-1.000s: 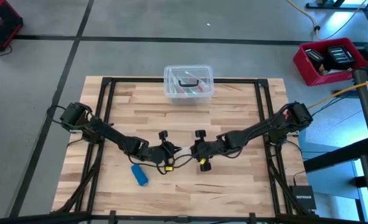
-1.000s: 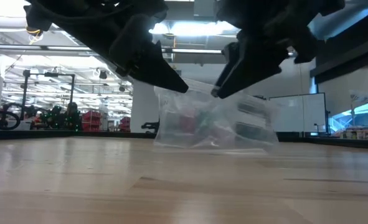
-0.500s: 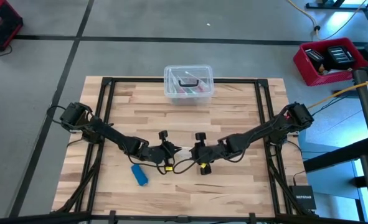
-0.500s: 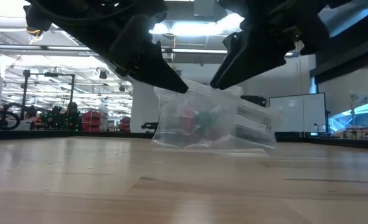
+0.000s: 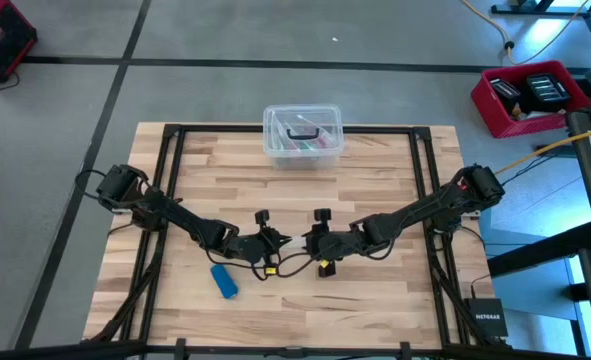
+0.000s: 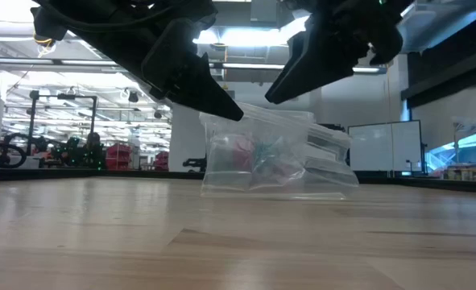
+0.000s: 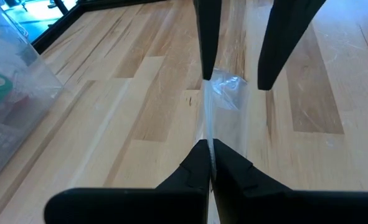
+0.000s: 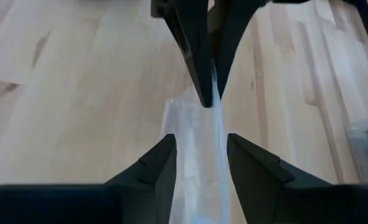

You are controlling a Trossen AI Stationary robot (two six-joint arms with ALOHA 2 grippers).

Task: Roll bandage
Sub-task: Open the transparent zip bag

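While my left gripper (image 7: 207, 163) pinches the clear plastic bag (image 7: 224, 109), my right gripper (image 8: 199, 158) straddles it, fingers apart; the lidded box (image 5: 303, 135) holds jumbled items.

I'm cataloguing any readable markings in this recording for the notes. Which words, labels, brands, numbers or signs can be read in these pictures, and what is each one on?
"NETGEAR": white lettering on the small black box beside the wooden table's right near corner, high view.
Clear plastic lidded box: no readable text.
Red plastic crate on the floor: contents too small to read.
Compact blue roll of bandage: plain, unmarked.
Small clear plastic bag: no print visible.
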